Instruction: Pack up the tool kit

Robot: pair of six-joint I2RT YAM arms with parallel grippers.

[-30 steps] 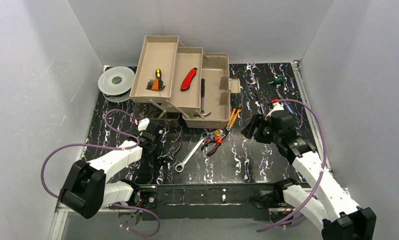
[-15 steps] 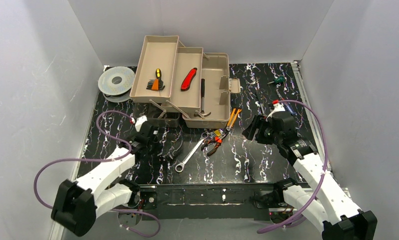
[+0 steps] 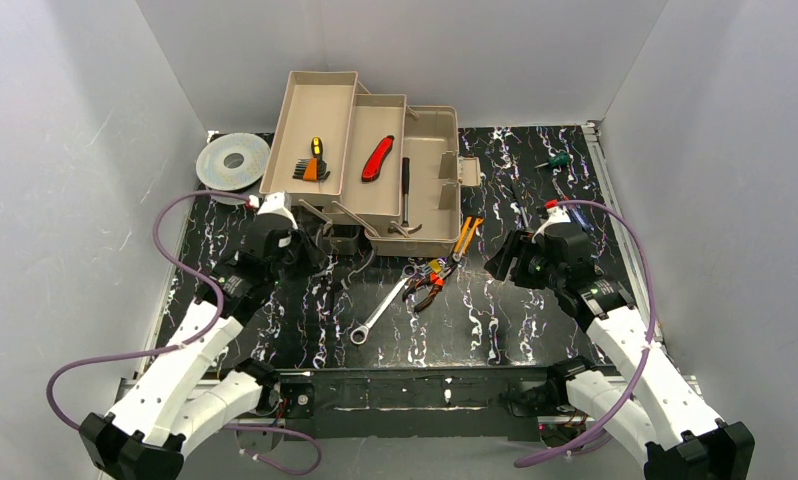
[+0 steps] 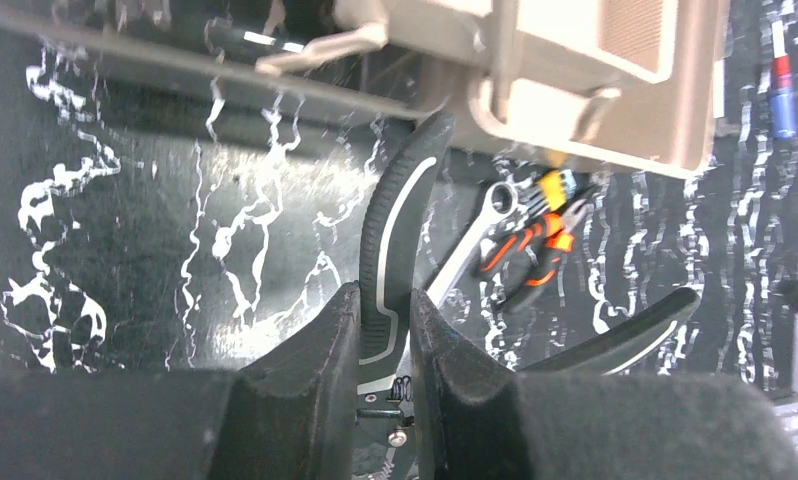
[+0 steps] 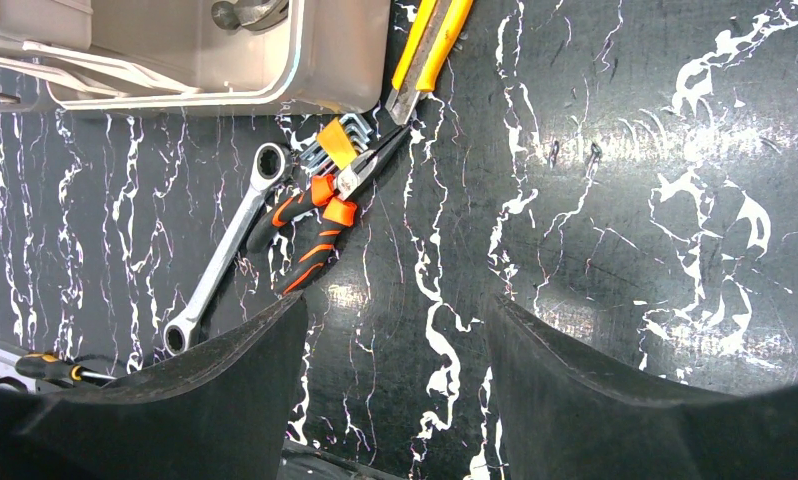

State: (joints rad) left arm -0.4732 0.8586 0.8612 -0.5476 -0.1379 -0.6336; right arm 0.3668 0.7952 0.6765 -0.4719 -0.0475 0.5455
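Three white walls close in the black marbled worktop (image 3: 495,320) at the left, top and right of the overhead view, and the arm bases fill the bottom edge. The widest open room is the bare stretch at lower centre and lower right.

The tan toolbox (image 3: 435,170) sits at upper centre against the back wall, its trays folded out toward the upper left. Hex keys (image 3: 311,166) lie in the far-left tray, the red knife (image 3: 377,158) in the middle one, and the hammer (image 3: 405,195) in the base. A grey wire spool (image 3: 233,160) crowds the left wall, and a green screwdriver (image 3: 554,160) lies at upper right.

The left fingers (image 4: 310,350) are clamped on one curved handle of a black-handled tool (image 4: 395,230), just below the toolbox's lower-left corner. Its other handle splays off to the right. Whether the gripped handle's tip touches the box I cannot tell. The wrench (image 3: 379,311) and orange pliers (image 3: 425,287) lie on the worktop right of those fingers, apart from them.

The right fingers (image 5: 245,370) stand wide apart above bare worktop. In the right wrist view the pliers, the wrench and a yellow-handled tool (image 3: 466,238) lie toward the upper left of that gap, clear of both tips.
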